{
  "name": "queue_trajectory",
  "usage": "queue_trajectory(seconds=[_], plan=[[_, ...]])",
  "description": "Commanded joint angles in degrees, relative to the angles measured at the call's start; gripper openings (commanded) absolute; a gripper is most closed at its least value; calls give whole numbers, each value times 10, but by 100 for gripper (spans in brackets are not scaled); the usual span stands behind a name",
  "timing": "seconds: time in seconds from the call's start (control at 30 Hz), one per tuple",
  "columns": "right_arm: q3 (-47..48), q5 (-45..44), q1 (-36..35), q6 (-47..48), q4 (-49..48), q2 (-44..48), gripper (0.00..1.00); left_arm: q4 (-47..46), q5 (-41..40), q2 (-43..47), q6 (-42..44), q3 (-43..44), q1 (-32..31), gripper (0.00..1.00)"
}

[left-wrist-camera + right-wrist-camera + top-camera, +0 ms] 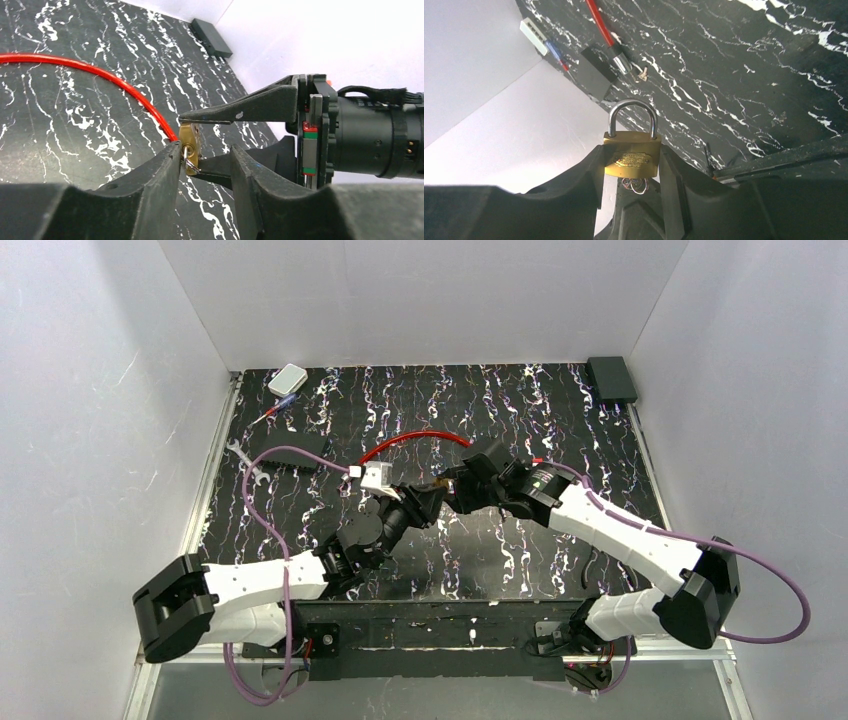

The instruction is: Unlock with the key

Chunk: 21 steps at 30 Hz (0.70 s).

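Right end effector [631, 150] clamping brass padlock [631, 161], left end effector [205, 151] at keyhole [187, 148] (grip unclear)

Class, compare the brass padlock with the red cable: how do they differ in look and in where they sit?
The padlock is a compact brass block with a steel shackle, while the red cable is long, thin and curved. The padlock is held off the table, clamped in the right gripper, whereas the cable lies loose on the table. Both have a silver metal part.
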<state>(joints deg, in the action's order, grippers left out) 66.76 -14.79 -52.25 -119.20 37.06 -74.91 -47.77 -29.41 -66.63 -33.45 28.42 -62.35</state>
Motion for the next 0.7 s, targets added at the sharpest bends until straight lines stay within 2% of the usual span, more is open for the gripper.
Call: queue_trajectory(seconds=[0.0, 0.1, 0.23, 0.33, 0.4, 0.47, 0.57, 0.67], plan=[[10, 4, -14, -123, -48, 38, 1, 20, 45, 43, 0, -15, 0, 42], [4, -7, -14, -126, -40, 44, 1, 40, 50, 73, 7, -26, 1, 50], [0, -16, -14, -126, -31, 47, 1, 81, 41, 130, 16, -40, 3, 67], [0, -19, -14, -125, -25, 48, 1, 147, 32, 181, 16, -36, 9, 78], [-1, -20, -14, -126, -20, 49, 1, 192, 40, 220, 21, -30, 12, 82], [-3, -22, -14, -125, -18, 50, 1, 232, 49, 244, 25, -20, 16, 81], [-5, -22, -14, -124, -18, 49, 1, 296, 66, 256, 20, -1, 30, 68], [-5, -17, -14, -121, -18, 46, 1, 307, 130, 253, -16, -2, 74, 61]])
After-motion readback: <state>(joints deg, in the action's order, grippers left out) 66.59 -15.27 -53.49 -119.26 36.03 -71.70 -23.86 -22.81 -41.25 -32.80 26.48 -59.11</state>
